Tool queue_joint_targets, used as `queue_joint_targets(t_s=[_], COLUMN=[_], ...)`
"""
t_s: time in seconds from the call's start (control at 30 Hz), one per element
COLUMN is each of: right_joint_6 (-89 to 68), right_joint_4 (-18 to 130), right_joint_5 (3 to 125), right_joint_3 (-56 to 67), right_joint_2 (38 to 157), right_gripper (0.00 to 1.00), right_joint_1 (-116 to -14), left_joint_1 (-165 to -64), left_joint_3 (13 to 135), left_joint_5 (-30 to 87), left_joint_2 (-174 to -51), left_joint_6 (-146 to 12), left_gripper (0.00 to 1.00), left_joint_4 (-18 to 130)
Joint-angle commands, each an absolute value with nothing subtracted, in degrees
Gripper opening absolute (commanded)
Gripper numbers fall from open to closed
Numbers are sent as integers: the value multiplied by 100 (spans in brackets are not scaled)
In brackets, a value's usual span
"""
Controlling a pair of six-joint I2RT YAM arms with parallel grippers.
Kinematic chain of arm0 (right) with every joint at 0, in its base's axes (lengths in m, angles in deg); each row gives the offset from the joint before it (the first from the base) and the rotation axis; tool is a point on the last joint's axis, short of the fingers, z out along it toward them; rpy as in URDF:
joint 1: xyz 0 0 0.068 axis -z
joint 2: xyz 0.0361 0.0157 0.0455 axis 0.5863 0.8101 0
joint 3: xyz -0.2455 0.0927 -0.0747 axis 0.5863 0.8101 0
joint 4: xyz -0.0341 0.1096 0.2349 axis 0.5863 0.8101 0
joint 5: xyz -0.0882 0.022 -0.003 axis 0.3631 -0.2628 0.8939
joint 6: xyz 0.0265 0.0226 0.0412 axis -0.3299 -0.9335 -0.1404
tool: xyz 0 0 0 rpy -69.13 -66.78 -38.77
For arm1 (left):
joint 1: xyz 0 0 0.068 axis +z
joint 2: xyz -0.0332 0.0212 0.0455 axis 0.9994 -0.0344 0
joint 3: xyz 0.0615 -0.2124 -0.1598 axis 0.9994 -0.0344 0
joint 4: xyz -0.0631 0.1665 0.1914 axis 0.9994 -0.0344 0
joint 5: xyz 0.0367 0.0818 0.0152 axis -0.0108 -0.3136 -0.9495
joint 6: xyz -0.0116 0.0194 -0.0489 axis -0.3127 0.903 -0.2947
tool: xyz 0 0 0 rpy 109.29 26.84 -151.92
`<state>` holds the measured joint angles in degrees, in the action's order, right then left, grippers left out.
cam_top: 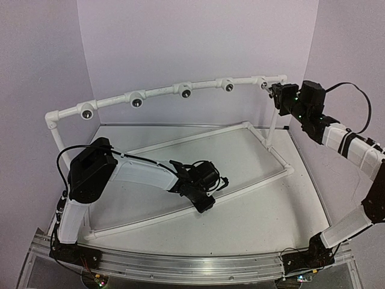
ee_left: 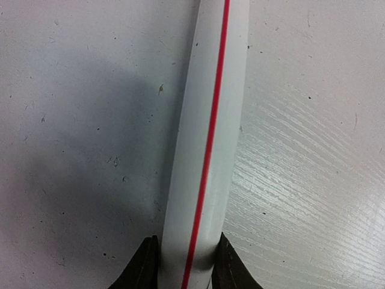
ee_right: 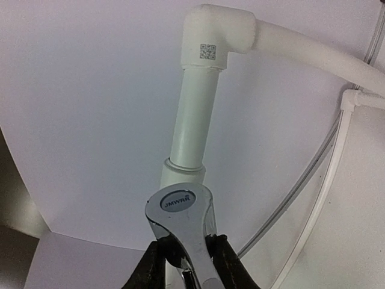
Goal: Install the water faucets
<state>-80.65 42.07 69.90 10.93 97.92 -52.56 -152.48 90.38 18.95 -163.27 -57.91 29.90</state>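
The right gripper (ee_right: 185, 265) pinches a shiny faucet (ee_right: 180, 211) between its two fingers. The faucet has a round grey cap with letters on it. It sits right at the near end of a short white pipe (ee_right: 194, 114), and that pipe leads to a corner piece (ee_right: 216, 30). From above, this gripper is up at the right end of the long curved pipe (cam_top: 159, 91), which has round holes (cam_top: 137, 101) along it. I cannot tell if the faucet is in a hole or only close to it.

The left gripper (ee_left: 186, 268) is low over the table (ee_left: 78, 120). Its fingers (ee_left: 143, 265) squeeze a pipe with a red line (ee_left: 207, 132) that lies on the table.
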Motion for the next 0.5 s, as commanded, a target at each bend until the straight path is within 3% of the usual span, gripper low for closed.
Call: queue_joint_targets(t_s=[0.0,0.23,0.47], right_joint_6=[-9884,-10158,-9700], right_joint_4=[3940,3582,3565], right_joint_5=[6503,6463,6515], right_joint_3=[1258,1480,1750], right_joint_2=[10001,9920,9638], right_gripper=[0,1,22], right_joint_1=[-5320,-5248,-5199], left_joint_1=[-15348,-15350,-15342], left_joint_3=[8653,8630,8576], left_joint_5=[2206,2149,2104], left_joint_2=[-16637,-16635,-16644], left_joint_6=[-6322,-6350,-6383], left_gripper=[0,0,0], left_joint_4=[1869,1872,1866])
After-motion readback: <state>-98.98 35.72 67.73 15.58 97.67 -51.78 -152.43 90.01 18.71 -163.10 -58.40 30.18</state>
